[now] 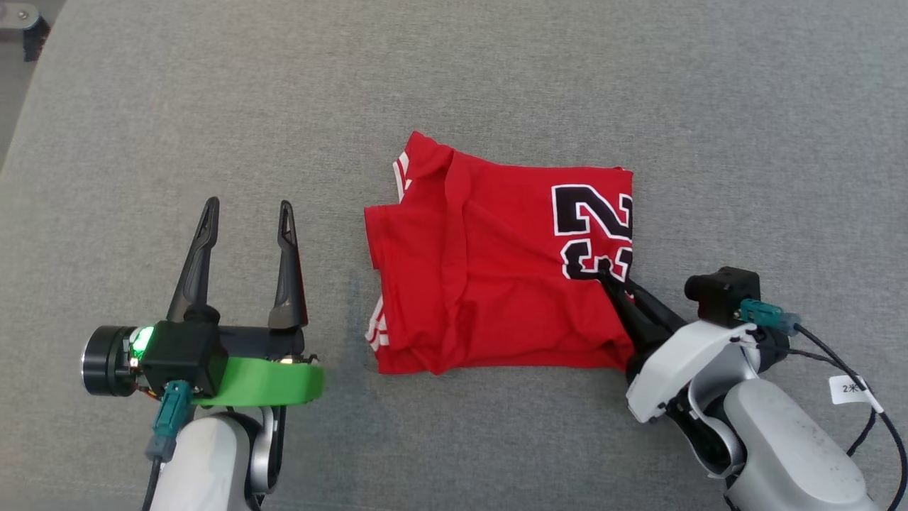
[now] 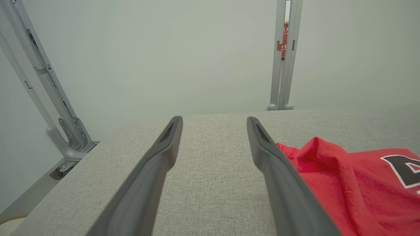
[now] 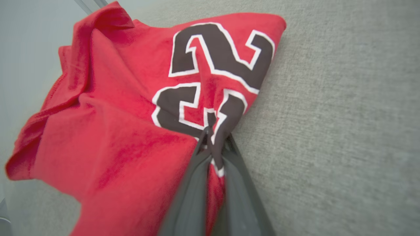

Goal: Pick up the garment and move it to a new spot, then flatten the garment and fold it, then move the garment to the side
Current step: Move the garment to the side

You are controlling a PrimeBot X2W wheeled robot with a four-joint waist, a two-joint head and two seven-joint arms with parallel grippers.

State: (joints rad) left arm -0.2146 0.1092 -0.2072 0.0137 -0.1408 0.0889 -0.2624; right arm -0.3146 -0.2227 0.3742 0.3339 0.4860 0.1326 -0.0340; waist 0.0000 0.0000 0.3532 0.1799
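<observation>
My right gripper (image 1: pixel 604 278) pinches the red garment (image 1: pixel 489 284) tight at its numbered edge. My left gripper (image 1: pixel 248 206) hangs wide open, empty, beside the garment's opposite edge.

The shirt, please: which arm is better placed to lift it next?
Right: the right gripper is shut on the shirt by its number, while the left gripper stands open beside it, apart.

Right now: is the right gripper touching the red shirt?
Touching. The right wrist view shows the right gripper shut on the red shirt, with fabric pinched between its fingers.
</observation>
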